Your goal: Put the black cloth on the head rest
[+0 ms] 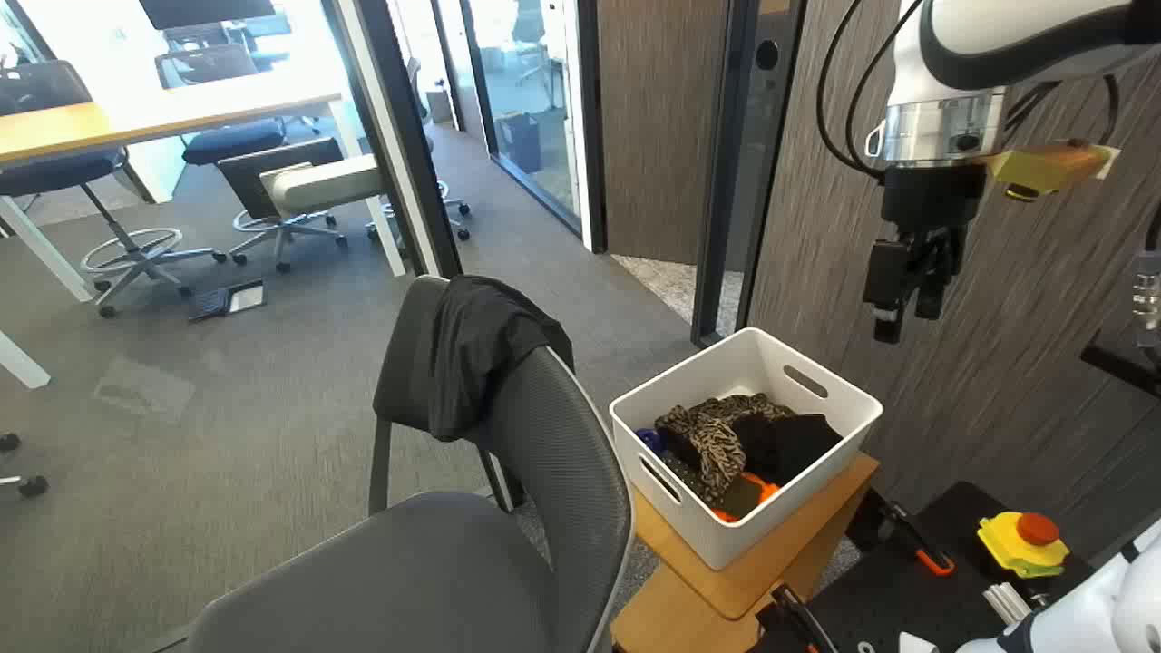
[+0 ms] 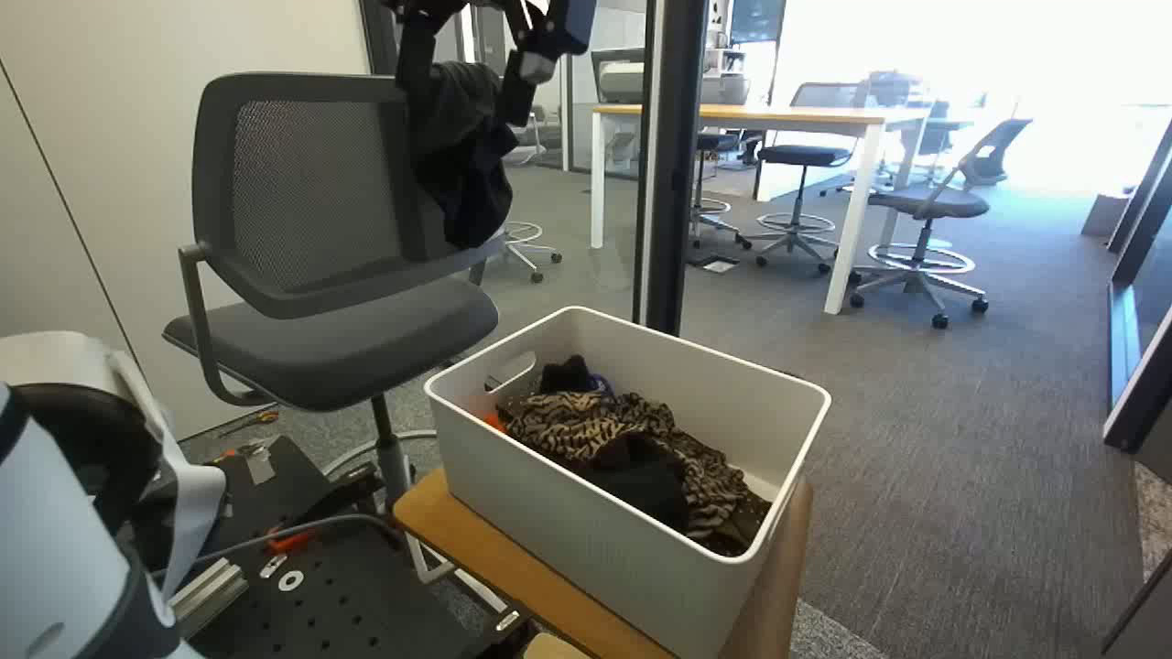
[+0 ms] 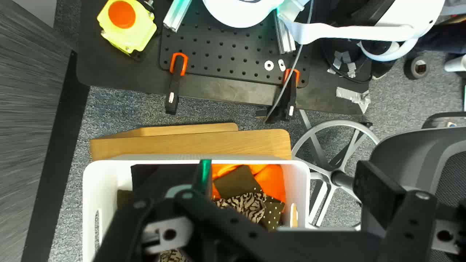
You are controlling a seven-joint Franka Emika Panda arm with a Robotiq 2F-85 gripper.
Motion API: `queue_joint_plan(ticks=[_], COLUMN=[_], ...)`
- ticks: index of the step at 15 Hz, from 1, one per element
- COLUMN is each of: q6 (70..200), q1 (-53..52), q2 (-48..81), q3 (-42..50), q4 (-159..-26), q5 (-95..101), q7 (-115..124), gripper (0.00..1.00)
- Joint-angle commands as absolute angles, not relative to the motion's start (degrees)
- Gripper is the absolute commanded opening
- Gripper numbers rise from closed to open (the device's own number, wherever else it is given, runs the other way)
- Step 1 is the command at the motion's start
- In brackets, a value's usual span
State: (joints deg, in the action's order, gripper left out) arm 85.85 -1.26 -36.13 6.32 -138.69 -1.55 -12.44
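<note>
Nearest of all in the wrist view, the pincer (image 3: 285,183) is held spread wide, nothing pinched, well clear of the chair (image 1: 453,540). In both exterior views the black cloth (image 1: 490,354) is seen hung over one end of the head rest (image 2: 302,85), probably secured by its own weight; the placing is judged done. The white box (image 2: 595,549) is set on a wooden stand (image 2: 513,569), presumably so spare cloths (image 2: 604,426) can be reached. The pegboard (image 3: 225,51) is seemingly pinned by clamps (image 3: 176,85). No brand or label can be read.

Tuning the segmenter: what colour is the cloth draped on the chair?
The draped cloth is plain black, no print visible; shows best in an exterior view.
</note>
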Motion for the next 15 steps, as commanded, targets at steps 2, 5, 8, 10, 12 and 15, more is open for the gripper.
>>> queue_joint_plan(ticks=[2,5,8,10,12,15], q6=[85.8,85.8,89.8,94.7,101.1,109.0], q1=[-0.8,-0.8,-1.1,-1.1,-1.0,-1.0], q2=[-36.1,-36.3,-34.5,-32.8,-29.7,-23.8], q3=[5.9,5.9,6.3,6.5,6.8,7.8], q4=[-138.2,-138.0,-138.8,-139.8,-141.3,-142.8], q5=[-1.7,-1.7,-1.8,-1.6,-1.4,-1.7], q7=[-12.6,-12.6,-13.8,-14.6,-15.7,-18.7], gripper=[1.0,1.0,1.0,1.0,1.0,1.0])
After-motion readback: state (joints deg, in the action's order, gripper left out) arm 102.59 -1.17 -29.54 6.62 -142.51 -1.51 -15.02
